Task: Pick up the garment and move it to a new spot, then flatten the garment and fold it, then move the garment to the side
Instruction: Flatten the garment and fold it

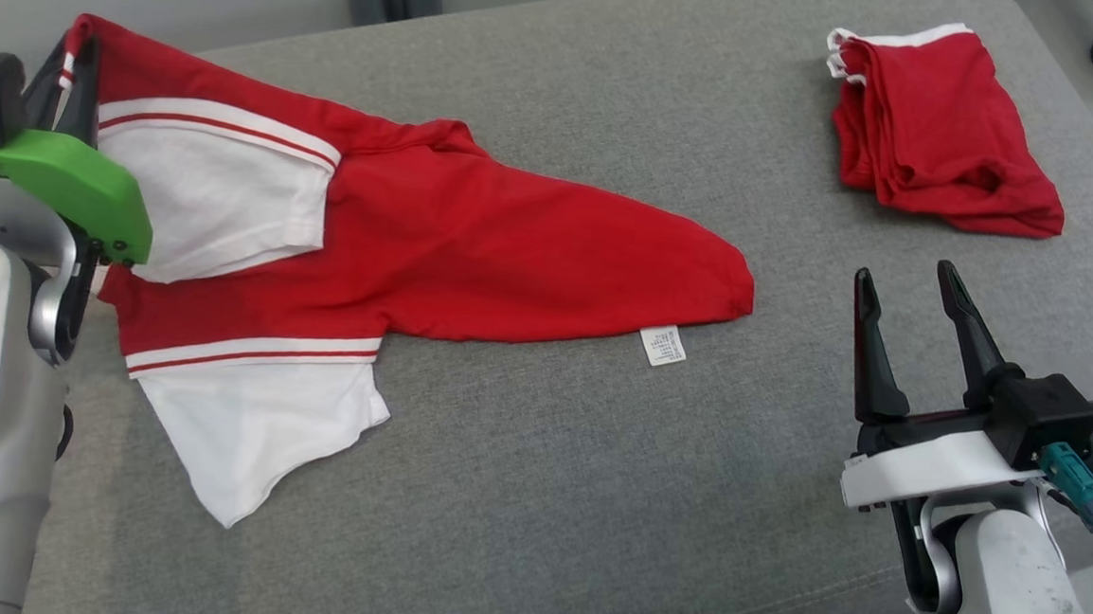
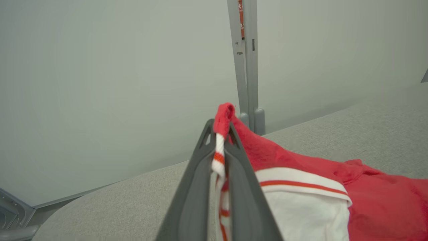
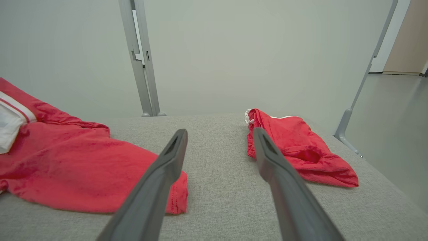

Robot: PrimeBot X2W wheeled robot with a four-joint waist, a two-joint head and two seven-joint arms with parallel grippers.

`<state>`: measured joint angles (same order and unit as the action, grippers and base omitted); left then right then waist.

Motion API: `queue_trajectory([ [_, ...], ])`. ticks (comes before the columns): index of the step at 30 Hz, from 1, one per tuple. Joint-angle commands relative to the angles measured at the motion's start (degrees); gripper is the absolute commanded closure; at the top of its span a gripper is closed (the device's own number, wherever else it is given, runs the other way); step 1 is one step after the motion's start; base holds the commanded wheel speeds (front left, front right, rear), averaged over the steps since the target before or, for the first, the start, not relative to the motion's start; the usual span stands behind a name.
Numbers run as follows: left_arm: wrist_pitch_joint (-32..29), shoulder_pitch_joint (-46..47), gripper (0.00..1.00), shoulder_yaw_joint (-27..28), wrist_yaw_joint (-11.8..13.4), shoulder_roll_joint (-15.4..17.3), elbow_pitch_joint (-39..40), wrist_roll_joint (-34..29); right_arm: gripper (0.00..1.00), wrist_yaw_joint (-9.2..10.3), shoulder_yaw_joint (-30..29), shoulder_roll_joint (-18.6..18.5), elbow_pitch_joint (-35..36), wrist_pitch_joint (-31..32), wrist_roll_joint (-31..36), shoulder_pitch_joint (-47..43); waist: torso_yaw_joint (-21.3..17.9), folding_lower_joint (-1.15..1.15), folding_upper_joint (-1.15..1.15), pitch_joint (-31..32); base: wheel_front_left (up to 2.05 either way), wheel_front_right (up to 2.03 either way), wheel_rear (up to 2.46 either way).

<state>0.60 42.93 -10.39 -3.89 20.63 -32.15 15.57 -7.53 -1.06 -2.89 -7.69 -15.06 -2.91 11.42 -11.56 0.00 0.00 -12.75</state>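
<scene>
Grips a striped edge of the shirt (image 1: 512,248) in the left gripper (image 2: 221,129), fingers clamped tight on the cloth, and holds that corner raised at the back left of the cushion (image 1: 535,496). Hard to tell from the wrist view whether cuff or collar; possibly a cuff. Leaves the rest sprawled over the cushion's left half, with the red body trailing toward the middle, the white panels bunched and creased below, and the label (image 1: 663,344) at the hem. Holds the right gripper (image 1: 904,272) empty and spread wide, just off the hem end, above bare cushion and touching nothing.

Probably mid-flattening, with only one end anchored.

Risks dragging the whole shirt instead of stretching it by pulling left on a single pinch, perhaps off the cushion's edge. Risks losing the thin strip of cloth from the fingers under a hard tug. Risks pressing creases in by smoothing before freeing the folded white panels. Risks snagging the red bundle (image 1: 937,132) at the back right with a wide swing of the right arm. Needs the hem caught and held first, judging by the layout.
</scene>
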Motion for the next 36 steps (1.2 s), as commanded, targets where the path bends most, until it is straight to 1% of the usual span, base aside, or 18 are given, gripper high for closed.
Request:
queue_trajectory([
  [1, 0.29, 1.30, 1.00, 0.25, -0.21, 0.55, -1.84, 0.26, 0.00, 0.10, 0.35, -0.02, -0.01, -0.15, -0.37, 1.13, -3.49, 0.00, 0.00, -3.58, 0.00, 0.00, 0.00],
  [2, 0.49, 1.74, 1.00, 0.17, -0.35, 0.60, -3.55, 0.45, 0.00, 0.11, 0.43, -0.03, -0.01, -0.15, -0.52, 1.24, -3.76, 0.00, 0.00, -3.93, 0.00, 0.00, 0.00],
  [3, 0.61, 1.97, 0.93, 0.07, -0.50, 0.73, -4.74, 0.48, 0.00, 0.10, 0.54, -0.02, -0.07, -0.15, -0.57, 1.32, -3.95, 0.00, 0.00, -4.15, 0.00, 0.00, 0.00],
  [4, 1.14, 2.38, 0.09, -0.09, -0.68, 0.86, -5.92, 0.50, 0.00, 0.10, 0.58, -0.02, -0.05, -0.15, -0.61, 1.44, -4.07, 0.00, 0.00, -4.34, 0.00, 0.00, 0.00],
  [5, 1.59, 2.68, 0.00, 0.00, -0.77, 0.92, -6.78, 0.72, 0.00, 0.10, 0.58, -0.02, -0.01, -0.15, -0.69, 1.47, -4.10, 0.00, 0.00, -4.44, 0.00, 0.00, 0.00],
  [11, 5.61, 4.43, 0.00, -0.46, -1.61, 0.33, -9.95, 1.15, 0.00, 0.10, -0.16, -0.01, 0.29, -0.15, -0.06, 1.11, -2.08, 0.00, 0.00, -3.89, 0.00, 0.00, 0.00],
  [13, 7.62, 4.87, 0.00, -0.54, -1.53, -0.15, -9.66, 1.25, 0.00, 0.10, -0.08, -0.03, 0.45, -0.15, 0.19, 1.05, -1.03, 0.00, 0.00, -3.19, 0.00, 0.00, 0.00],
  [15, 9.12, 4.41, 0.00, -0.69, -1.70, -1.51, -8.99, 1.93, 0.00, 0.10, -0.23, -0.04, 0.72, -0.15, 0.58, 0.84, 0.28, 0.00, 0.00, -2.26, 0.00, 0.00, 0.00],
  [19, 10.85, 0.94, 0.00, -1.17, -1.95, -3.23, -6.52, 3.24, 0.00, 0.10, -0.69, -0.04, 0.82, -0.15, 1.37, -0.16, 3.02, 0.00, 0.00, 0.24, 0.00, 0.00, 0.00],
  [23, 12.17, -4.33, 0.00, -1.20, -1.48, -4.90, -2.68, 4.36, 0.00, 0.11, -1.10, -0.07, 0.05, -0.15, 1.34, -1.32, 5.41, 0.00, 0.00, 3.05, 0.00, 0.00, 0.00],
  [27, 13.25, -12.19, 0.00, -1.66, -0.89, -7.12, 1.76, 5.45, 0.00, 0.10, -1.77, -0.06, -1.91, -0.15, 0.46, -2.72, 7.71, 0.00, 0.00, 5.73, 0.00, 0.00, 0.00],
  [34, 14.32, -26.52, 0.00, -2.21, 1.60, -10.79, 8.85, 6.22, 0.00, 0.10, -1.63, -0.06, -4.14, -0.15, -0.66, -5.25, 10.14, 0.00, 0.00, 9.30, 0.00, 0.00, 0.00],
  [36, 14.53, -30.06, 0.00, -1.66, 2.66, -11.70, 10.57, 6.32, 0.00, 0.10, -1.29, -0.06, -4.40, -0.15, -1.03, -5.96, 10.53, 0.00, 0.00, 10.19, 0.00, 0.00, 0.00],
])
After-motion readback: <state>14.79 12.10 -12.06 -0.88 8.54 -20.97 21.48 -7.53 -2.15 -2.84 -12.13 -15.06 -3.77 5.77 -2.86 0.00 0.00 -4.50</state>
